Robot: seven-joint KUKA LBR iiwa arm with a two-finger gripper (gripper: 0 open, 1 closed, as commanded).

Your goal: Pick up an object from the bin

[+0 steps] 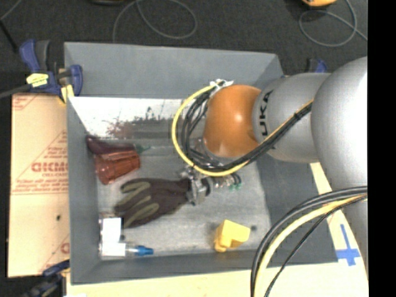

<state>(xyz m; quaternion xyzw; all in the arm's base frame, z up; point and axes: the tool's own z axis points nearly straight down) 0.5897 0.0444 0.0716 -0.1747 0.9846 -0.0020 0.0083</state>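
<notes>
My gripper [197, 189] reaches down in the middle of the bin, at the cuff end of a dark brown work glove [148, 200] that lies flat with its fingers pointing left. The gripper's metal tip touches or overlaps the glove's right edge; whether anything is between the fingers is hidden under the wrist. A yellow plastic block [230, 235] lies on the bin floor below and right of the gripper.
A red-brown crumpled thing [116, 163] lies at the left, above the glove. A white piece with a blue-tipped marker [117, 243] sits in the lower left corner. The arm and its cables cover the bin's right half.
</notes>
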